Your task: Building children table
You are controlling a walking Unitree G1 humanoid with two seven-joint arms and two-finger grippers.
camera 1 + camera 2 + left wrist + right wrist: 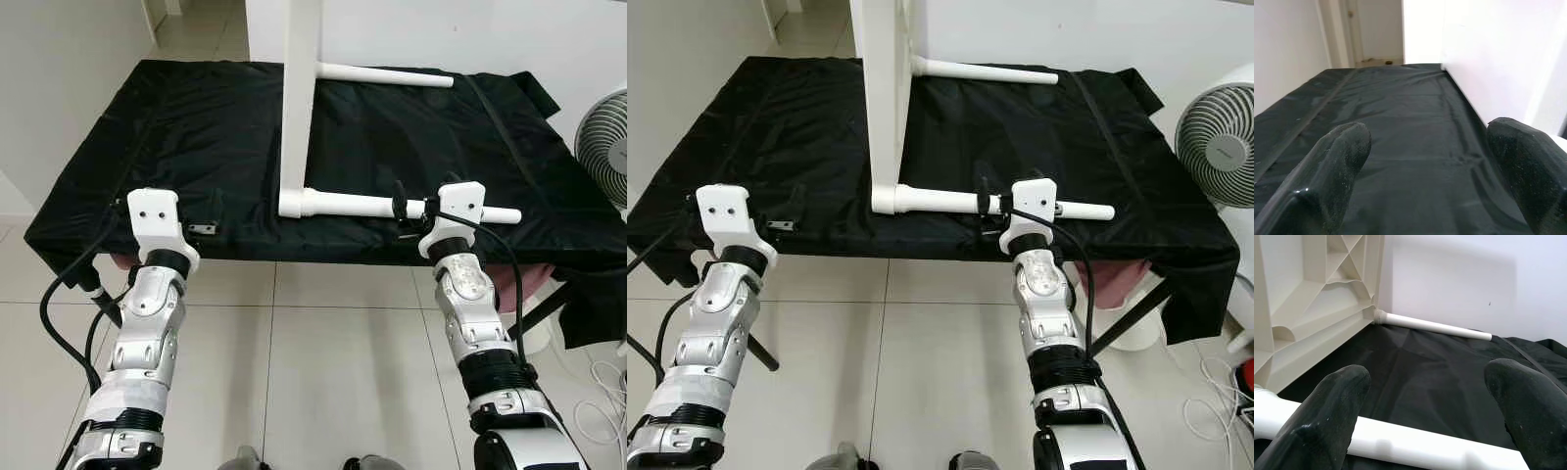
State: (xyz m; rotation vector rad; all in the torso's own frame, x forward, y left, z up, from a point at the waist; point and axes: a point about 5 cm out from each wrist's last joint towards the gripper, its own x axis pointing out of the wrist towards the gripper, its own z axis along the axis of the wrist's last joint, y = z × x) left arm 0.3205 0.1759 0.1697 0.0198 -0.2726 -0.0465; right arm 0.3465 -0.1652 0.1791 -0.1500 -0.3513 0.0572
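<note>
Nearest us, our right gripper (1425,416) is spreading wide, fingers (1327,416) both above the near white leg (940,201) without clamping it. That gripper is at the front edge of the black-covered table (196,147), about 4 o'clock. The tabletop panel (880,98) is standing on edge at 12 o'clock, ribbed underside facing our right wrist; the near leg and a far leg (985,70) are sticking out rightward. Our left gripper (1425,161) is gaping wide over bare cloth at 8 o'clock. A fan (1220,147) is sitting at 3 o'clock.
</note>
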